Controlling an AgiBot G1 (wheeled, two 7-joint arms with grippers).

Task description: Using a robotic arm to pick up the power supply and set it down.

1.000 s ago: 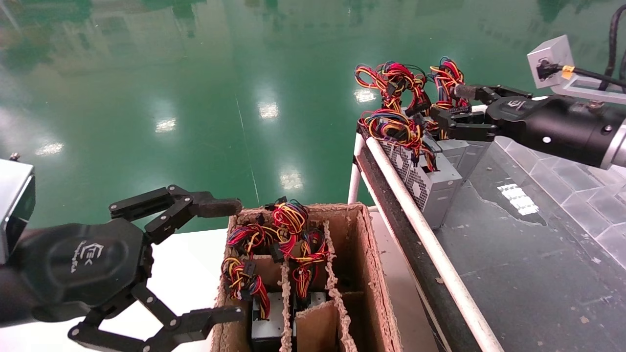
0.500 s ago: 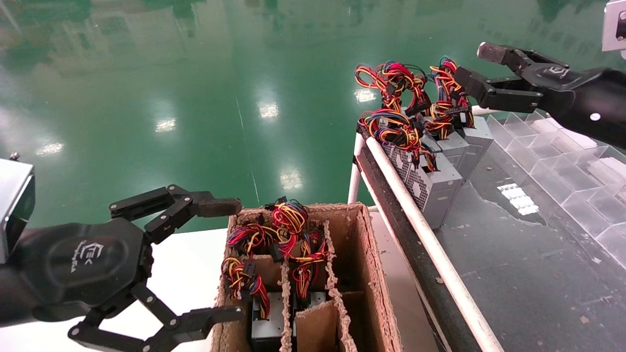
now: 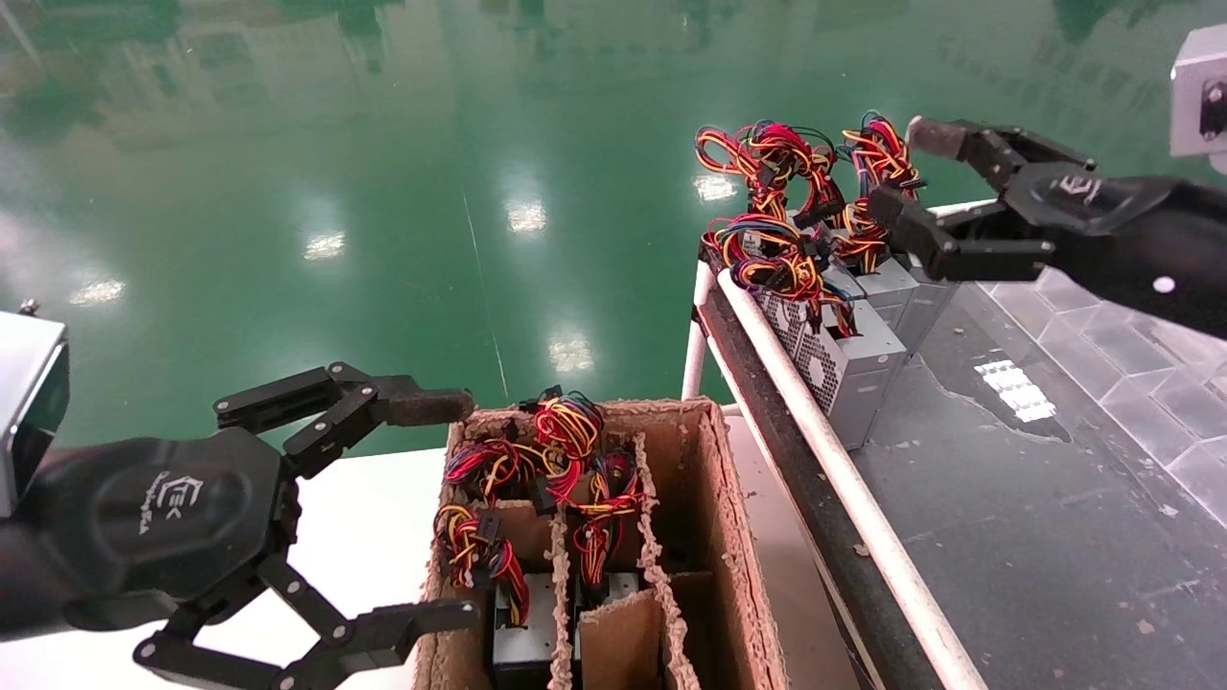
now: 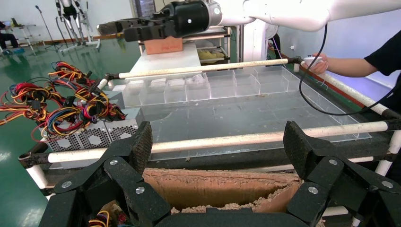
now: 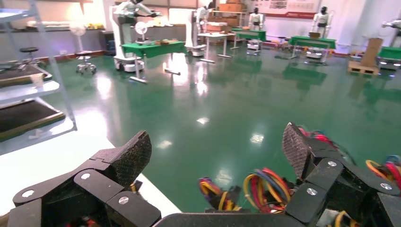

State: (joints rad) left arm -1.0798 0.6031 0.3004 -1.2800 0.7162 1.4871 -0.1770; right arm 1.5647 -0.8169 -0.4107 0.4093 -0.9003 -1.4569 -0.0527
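Note:
Three grey power supplies with perforated sides and red, yellow and black wire bunches stand in a row at the table's far corner; the nearest power supply [image 3: 853,369] [image 4: 94,137] faces the rail. My right gripper [image 3: 904,171] [image 5: 215,151] hangs open just above the wires [image 5: 267,189] of the farthest one, holding nothing. It also shows in the left wrist view as the right gripper [image 4: 125,28]. My left gripper [image 3: 446,508] [image 4: 218,144] is open and empty at the lower left, beside the cardboard box [image 3: 733,537]. More power supplies [image 3: 522,637] stand in that box's compartments.
A white pipe rail [image 3: 815,422] edges the dark table top. Clear plastic divider trays [image 3: 1102,316] line its far right side. The box stands on a white surface [image 3: 364,517]. A person's arm [image 4: 359,66] rests at the table's far end in the left wrist view.
My right gripper drew back from the far power supply, rose above its wires, then dipped and moved slightly left, open throughout. The left arm has not moved.

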